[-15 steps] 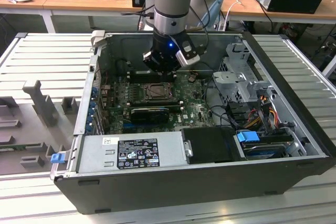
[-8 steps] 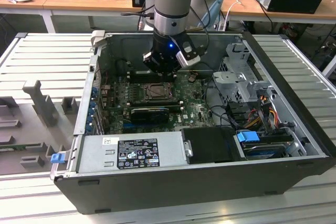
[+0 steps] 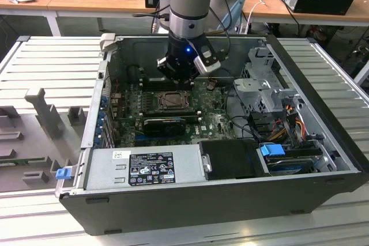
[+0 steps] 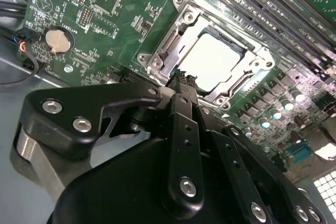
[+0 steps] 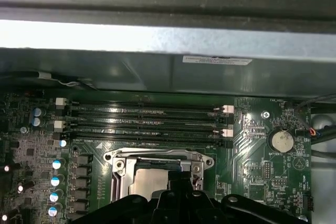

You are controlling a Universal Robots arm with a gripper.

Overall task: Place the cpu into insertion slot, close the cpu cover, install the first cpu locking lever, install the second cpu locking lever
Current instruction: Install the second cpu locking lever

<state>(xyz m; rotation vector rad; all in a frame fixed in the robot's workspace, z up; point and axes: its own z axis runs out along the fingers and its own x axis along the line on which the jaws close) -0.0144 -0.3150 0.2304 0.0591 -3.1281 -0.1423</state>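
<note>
an open computer case (image 3: 230,200) lies on its side on a ribbed grey desk (image 3: 52,61), its interior facing up, with a silver power supply box (image 3: 144,168) along its near edge and a drive cage (image 3: 265,79) towards the exterior view's right. the green motherboard (image 3: 213,122) covers the floor of the case. the robot arm (image 3: 193,4) comes straight down from above into the case, its wrist vertical with a blue light glowing on it, and the black pincer (image 3: 176,73) hangs just over the board beside the socket area. in the second wrist view the pincer (image 4: 181,80) shows its black fingers (image 4: 181,108) drawn together into a narrow tip with nothing between them, the tip at the edge of the metal frame around the socket; whether it touches the frame cannot be told. the insertion slot (image 4: 157,64) sits mid-board, next to the long black memory slots (image 5: 147,124). the cpu cover (image 4: 252,64) lies flat down over the slot, its silvery frame ringing a square window. through that window the cpu (image 4: 212,59) shows its pale metal face, seated in the slot; in the first wrist view the cpu (image 5: 144,179) is partly hidden behind the pincer body. a round coin battery (image 5: 281,140) sits on the board well apart from the socket, and a row of small capacitors (image 5: 55,182) stands on the other side.
</note>
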